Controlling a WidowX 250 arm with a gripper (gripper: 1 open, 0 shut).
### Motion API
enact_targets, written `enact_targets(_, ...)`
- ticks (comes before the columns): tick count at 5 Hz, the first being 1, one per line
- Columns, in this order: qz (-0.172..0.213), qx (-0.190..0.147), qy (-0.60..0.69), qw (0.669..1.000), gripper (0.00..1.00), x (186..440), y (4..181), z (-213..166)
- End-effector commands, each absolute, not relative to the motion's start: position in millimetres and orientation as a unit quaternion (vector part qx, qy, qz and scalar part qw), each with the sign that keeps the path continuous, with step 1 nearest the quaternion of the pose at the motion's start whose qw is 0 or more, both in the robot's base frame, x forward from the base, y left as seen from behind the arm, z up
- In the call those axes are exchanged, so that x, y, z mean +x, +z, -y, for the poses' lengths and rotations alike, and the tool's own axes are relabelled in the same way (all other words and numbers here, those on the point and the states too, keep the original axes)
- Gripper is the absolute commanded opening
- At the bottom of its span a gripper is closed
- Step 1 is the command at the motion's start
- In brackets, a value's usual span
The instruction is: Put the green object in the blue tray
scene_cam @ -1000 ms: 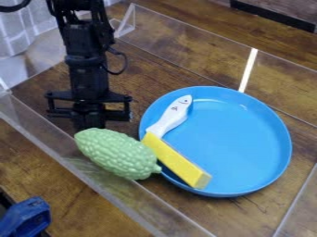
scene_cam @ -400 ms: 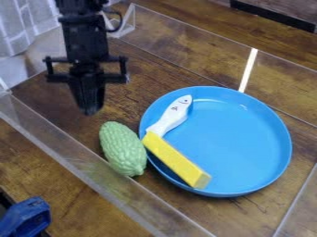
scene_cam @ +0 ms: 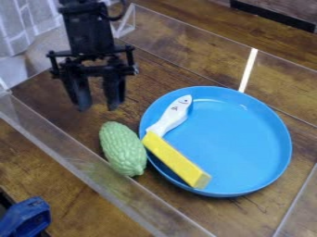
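The green object [scene_cam: 122, 148] is a bumpy, gourd-shaped thing lying on the wooden table just left of the blue tray [scene_cam: 242, 139]. It rests outside the tray, close to its left rim. My gripper [scene_cam: 95, 97] hangs above and behind the green object, pointing down, open, with nothing between its two dark fingers [scene_cam: 80, 93]. Inside the tray lie a yellow block [scene_cam: 175, 159] at the left edge and a white fish-shaped piece [scene_cam: 173, 113].
A clear plastic wall runs around the work area, its front edge [scene_cam: 74, 157] passing near the green object. A blue thing [scene_cam: 25, 220] sits at the bottom left corner outside it. A white strip [scene_cam: 249, 68] lies behind the tray.
The gripper rose from the green object, then opened its fingers. The green object rolled and now lies more upright in the picture, slightly nearer the tray.
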State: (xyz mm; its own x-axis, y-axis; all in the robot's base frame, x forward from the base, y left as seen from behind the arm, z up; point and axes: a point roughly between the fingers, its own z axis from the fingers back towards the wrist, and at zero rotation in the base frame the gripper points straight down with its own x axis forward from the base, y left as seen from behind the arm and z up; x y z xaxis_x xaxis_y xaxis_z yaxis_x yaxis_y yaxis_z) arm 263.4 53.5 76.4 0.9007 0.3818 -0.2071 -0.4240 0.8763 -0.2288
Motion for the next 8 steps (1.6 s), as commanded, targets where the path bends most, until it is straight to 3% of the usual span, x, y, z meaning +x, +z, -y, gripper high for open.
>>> enact_targets(1, -0.036, -0.134, 0.203, 0.969, 1.00, 268, 86.7, -42)
enact_targets(3, -0.026, -0.153, 0.256, 0.954, 1.00, 259, 88.3, -60)
enact_targets(5, -0.026, -0.164, 0.254, 0.953, 1.00, 268, 63.3, -40)
enact_targets(7, -0.020, -0.174, 0.261, 0.949, 1.00, 261, 25.6, -42)
enact_targets(8, -0.016, -0.173, 0.259, 0.950, 0.00, 261, 20.5, -48)
